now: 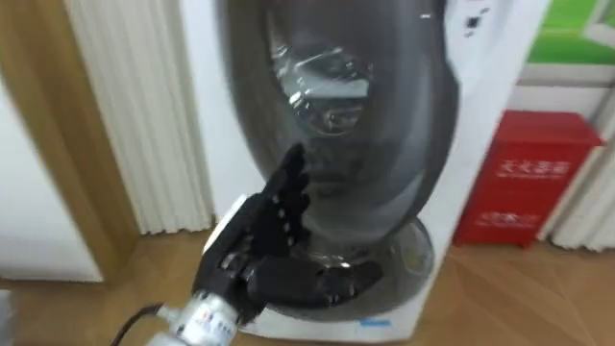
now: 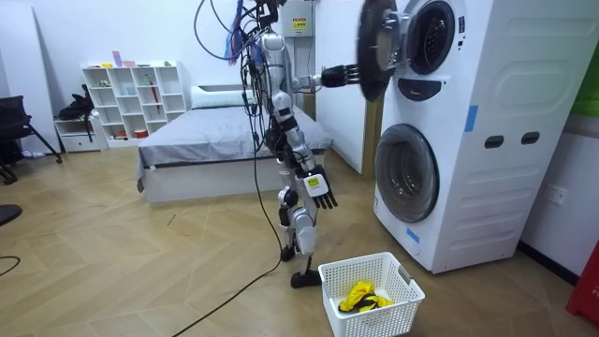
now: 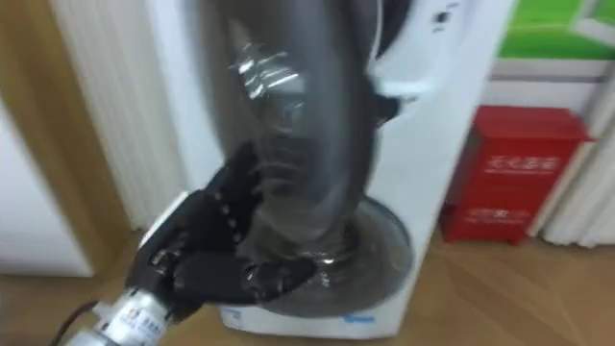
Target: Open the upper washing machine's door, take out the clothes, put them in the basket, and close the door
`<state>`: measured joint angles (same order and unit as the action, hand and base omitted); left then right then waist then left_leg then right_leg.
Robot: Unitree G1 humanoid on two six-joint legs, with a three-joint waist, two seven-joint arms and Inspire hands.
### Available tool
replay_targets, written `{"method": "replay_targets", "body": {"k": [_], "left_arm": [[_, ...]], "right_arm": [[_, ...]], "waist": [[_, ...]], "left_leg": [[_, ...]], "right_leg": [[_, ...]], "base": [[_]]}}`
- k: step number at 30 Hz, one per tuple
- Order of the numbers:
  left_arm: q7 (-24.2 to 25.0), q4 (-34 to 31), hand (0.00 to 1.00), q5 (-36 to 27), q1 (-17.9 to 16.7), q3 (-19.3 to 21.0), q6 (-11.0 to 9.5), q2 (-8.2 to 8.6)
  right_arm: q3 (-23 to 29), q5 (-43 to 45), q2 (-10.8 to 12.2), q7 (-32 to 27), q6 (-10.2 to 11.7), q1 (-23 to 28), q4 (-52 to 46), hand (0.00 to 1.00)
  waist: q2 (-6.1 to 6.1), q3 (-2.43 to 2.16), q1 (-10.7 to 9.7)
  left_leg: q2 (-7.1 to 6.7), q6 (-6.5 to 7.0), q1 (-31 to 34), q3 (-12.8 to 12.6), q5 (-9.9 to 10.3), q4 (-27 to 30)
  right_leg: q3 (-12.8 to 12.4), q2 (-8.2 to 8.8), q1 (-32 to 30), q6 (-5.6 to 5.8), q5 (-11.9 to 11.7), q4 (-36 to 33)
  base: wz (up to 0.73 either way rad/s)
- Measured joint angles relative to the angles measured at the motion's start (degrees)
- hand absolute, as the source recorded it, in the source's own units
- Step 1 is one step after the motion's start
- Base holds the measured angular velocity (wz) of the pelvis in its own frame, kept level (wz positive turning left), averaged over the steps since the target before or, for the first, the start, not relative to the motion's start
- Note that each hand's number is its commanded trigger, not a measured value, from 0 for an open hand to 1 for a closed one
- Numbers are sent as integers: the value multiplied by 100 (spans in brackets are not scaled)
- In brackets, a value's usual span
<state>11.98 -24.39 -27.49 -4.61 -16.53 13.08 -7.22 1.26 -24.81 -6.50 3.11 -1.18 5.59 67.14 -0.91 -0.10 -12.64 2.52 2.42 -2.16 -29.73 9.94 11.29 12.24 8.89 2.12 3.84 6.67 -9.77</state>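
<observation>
I'm pressing my left hand (image 1: 258, 240) against the round dark-grey glass door (image 1: 370, 115). The fingers are running straight and spread up its face and the thumb is lying out along the lower rim. Nothing is pinched and nothing is carried; it's just a wide, flat hand on the door.

That door is standing swung out from the front of the upper white washing machine (image 2: 487, 56), and its steel drum mouth (image 2: 432, 37) is gaping behind it. My right hand (image 2: 321, 184) is hanging loose at my hip, fingers relaxed, empty.

Down on the wooden floor (image 2: 140, 271), off the lower machine's front corner, the white plastic laundry basket (image 2: 404, 301) is sitting with a crumpled yellow cloth (image 2: 363, 297) inside.

As I'm reading it, the door is open and one piece is lying in the basket. Closing the drum is what's left, and I can't tell whether anything is waiting in there.

The eye views are giving me the hand's contact up close, plus the red metal cabinet (image 1: 524, 178) on the floor by the machine's far side. The room view is giving me the drum, the basket, the idle hand and my stance facing the stack.
</observation>
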Motion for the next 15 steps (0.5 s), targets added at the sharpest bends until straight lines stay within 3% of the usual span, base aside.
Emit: {"method": "replay_targets", "body": {"k": [1,3,4,7,9,12,13,15], "left_arm": [[194,46,0,-54,86,-181,-8,12],[507,149,0,-254,216,-430,-20,38],[682,246,0,-339,296,-525,-20,68],[923,453,0,-339,498,-576,-21,92],[947,532,0,-332,613,-628,-47,96],[980,820,0,-330,844,-810,-106,111],[983,1007,0,-269,876,-814,-127,118],[951,1334,0,98,884,-796,-170,116]], "right_arm": [[-1,-3,1,-7,5,0,-8,0],[1,-38,6,-45,8,-1,-32,0],[9,-36,4,-53,23,-25,-32,0],[4,-36,32,-47,54,-16,-42,0],[1,-63,36,-56,78,-31,-46,0],[0,-128,28,-51,110,-52,-43,0],[2,-127,27,-43,109,-50,-29,0],[6,-107,23,-38,110,-45,-40,0]], "waist": [[16,-25,-86],[58,-31,-195],[107,-18,-244],[138,-9,-363],[164,6,-430],[212,58,-440],[207,97,-434],[210,105,-425]], "left_leg": [[1,-45,-65,-22,29,0],[-1,-112,-156,-26,67,2],[8,-174,-195,22,83,-14],[84,-134,-279,65,75,-62],[121,-109,-282,69,78,-57],[173,-218,-299,249,143,-72],[179,-261,-347,348,163,-96],[191,-285,-373,379,176,-91]], "right_leg": [[-64,-11,2,21,-52,1],[-184,-52,6,39,-217,2],[-295,-126,4,14,-204,11],[-420,-309,-1,-101,-125,27],[-416,-395,-1,-141,-90,27],[-442,-484,3,-188,10,29],[-466,-510,20,-209,73,6],[-530,-537,22,-231,131,1]], "base": [[-34],[-38],[-45],[-35],[-15],[-14],[-22],[-25]]}}
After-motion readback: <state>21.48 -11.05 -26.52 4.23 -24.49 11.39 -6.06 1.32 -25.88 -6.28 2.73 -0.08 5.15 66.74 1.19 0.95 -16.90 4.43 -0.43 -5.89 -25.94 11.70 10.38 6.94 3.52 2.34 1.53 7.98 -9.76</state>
